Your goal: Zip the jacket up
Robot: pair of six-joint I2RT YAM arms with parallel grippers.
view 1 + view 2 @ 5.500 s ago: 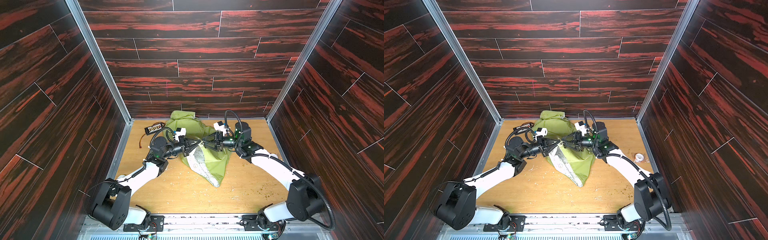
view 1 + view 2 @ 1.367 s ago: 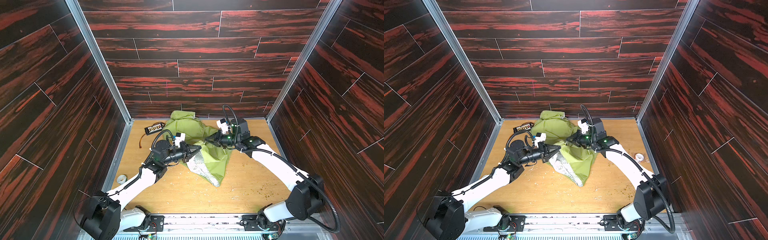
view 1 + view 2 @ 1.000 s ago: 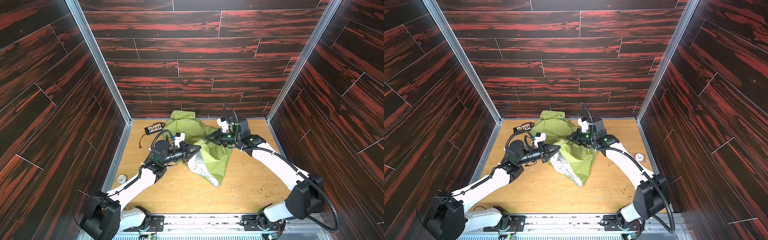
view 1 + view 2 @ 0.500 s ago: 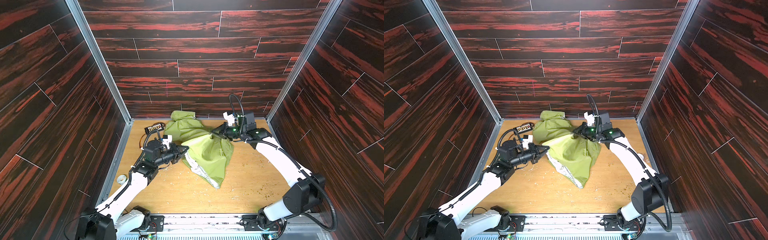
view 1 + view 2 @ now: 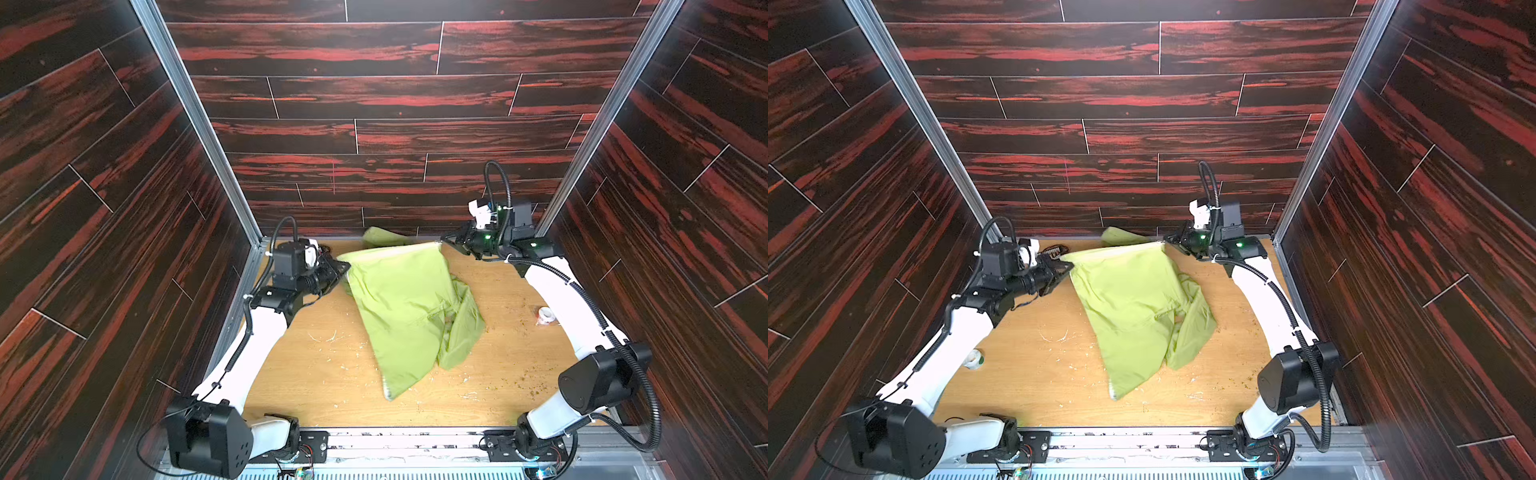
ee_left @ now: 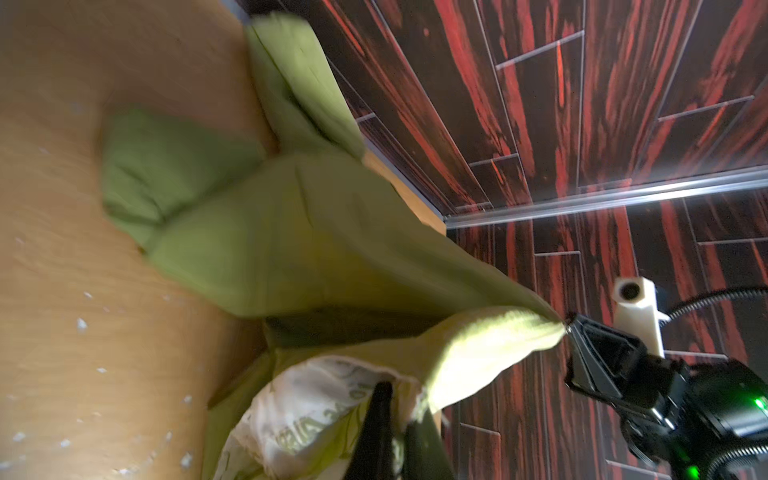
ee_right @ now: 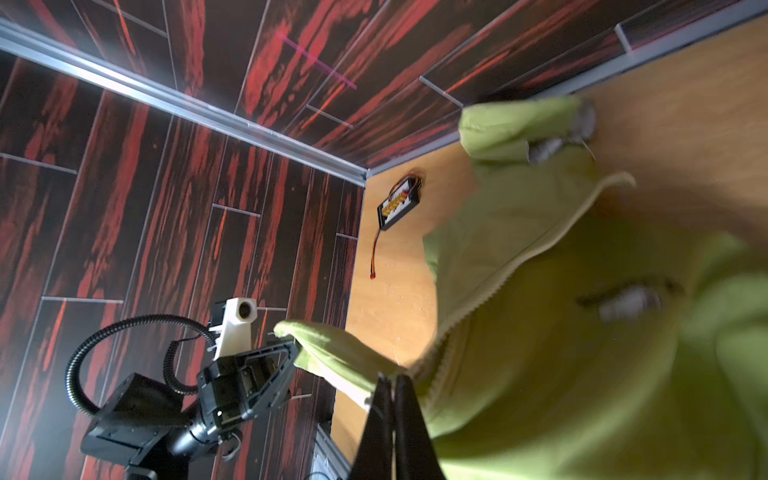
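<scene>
The olive-green jacket [image 5: 407, 299] [image 5: 1133, 307] hangs from a taut upper edge stretched between both grippers, its lower end trailing on the wooden table. My left gripper [image 5: 343, 266] [image 5: 1067, 266] [image 6: 392, 390] is shut on one corner, where the white patterned lining [image 6: 311, 407] shows. My right gripper [image 5: 442, 241] [image 5: 1165, 241] [image 7: 392, 378] is shut on the other corner, next to the pale zipper edge [image 7: 519, 257]. A sleeve [image 5: 380, 237] lies behind, by the back wall. In each wrist view the other gripper shows pinching the fabric.
A small black connector board with a wire [image 5: 1054, 250] [image 7: 399, 203] lies at the back left corner. A tape roll [image 5: 545, 316] sits by the right arm and another roll [image 5: 973, 358] by the left arm. Dark walls close in on three sides.
Both grippers have moved apart and towards the back wall, the right one now shut on the cloth. The jacket's edge is now pulled tight and the cloth spreads wider.
</scene>
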